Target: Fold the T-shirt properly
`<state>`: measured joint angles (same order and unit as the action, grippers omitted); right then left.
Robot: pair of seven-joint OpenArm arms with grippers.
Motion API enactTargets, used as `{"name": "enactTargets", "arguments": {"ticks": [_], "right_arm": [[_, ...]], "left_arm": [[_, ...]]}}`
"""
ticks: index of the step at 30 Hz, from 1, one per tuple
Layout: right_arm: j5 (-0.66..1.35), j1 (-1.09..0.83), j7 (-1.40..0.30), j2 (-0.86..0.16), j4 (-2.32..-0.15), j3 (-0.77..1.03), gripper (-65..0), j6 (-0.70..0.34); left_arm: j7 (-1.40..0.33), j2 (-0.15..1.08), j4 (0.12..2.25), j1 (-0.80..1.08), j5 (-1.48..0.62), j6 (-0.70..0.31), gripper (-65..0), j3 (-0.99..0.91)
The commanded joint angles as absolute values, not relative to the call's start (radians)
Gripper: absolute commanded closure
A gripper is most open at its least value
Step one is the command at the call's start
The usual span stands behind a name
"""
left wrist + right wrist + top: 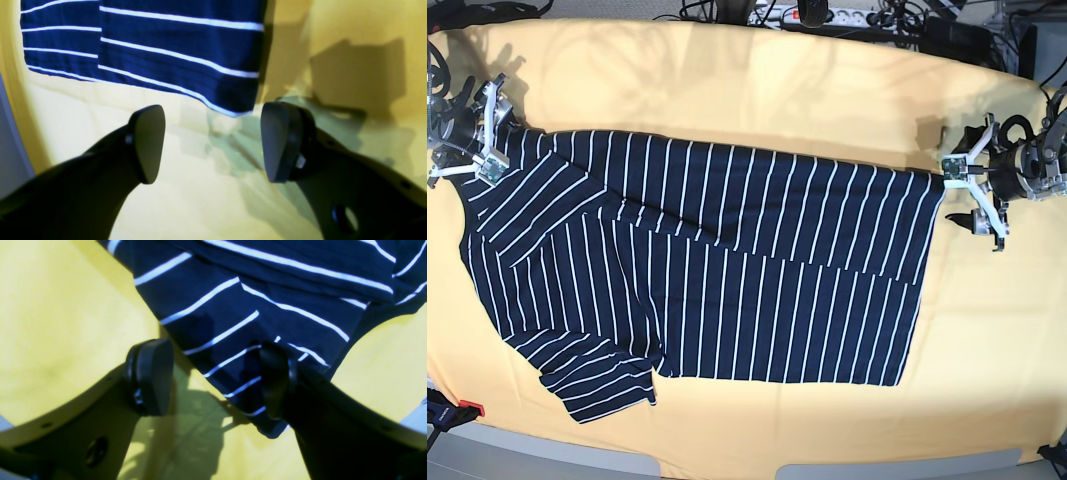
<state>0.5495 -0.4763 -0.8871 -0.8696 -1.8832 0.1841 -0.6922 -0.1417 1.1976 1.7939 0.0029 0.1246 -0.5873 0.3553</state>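
Striped T-shirt spread flat, 1 claw at each end.

At the left of the base view, the right claw (472, 135) sits over the shoulder corner of the dark navy cloth T-shirt with thin white stripes (717, 270), spread wide; its wrist view shows 1 finger over the striped cloth and the other over the plain yellow-orange cloth (757, 90) covering the counter. The T-shirt lies lengthwise across the middle of that cloth, a sleeve sticking out at the lower left, hem at the right. Just beside the hem's upper corner, the left claw (975, 198) is spread apart, pinching nothing, over bare yellow cloth.
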Motion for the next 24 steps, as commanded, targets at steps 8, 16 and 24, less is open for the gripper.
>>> {"name": "enactTargets", "arguments": {"ticks": [8,16,24], "right_arm": [[0.549,-0.471,-0.871,-0.895,-1.894,0.196,-41.8,-0.691],[0.55,-0.471,-0.865,-0.895,-1.895,0.196,-41.8,-0.689],[0.549,-0.471,-0.853,-0.895,-1.895,0.196,-41.8,-0.677]], "left_arm": [[-0.119,1.145,1.754,-0.02,0.124,-0.583,-37.6,0.347],[-0.096,1.133,1.74,-0.064,0.123,-0.584,-37.6,0.348],[-0.052,1.131,1.696,-0.112,0.188,-0.608,-37.6,0.464]]}}
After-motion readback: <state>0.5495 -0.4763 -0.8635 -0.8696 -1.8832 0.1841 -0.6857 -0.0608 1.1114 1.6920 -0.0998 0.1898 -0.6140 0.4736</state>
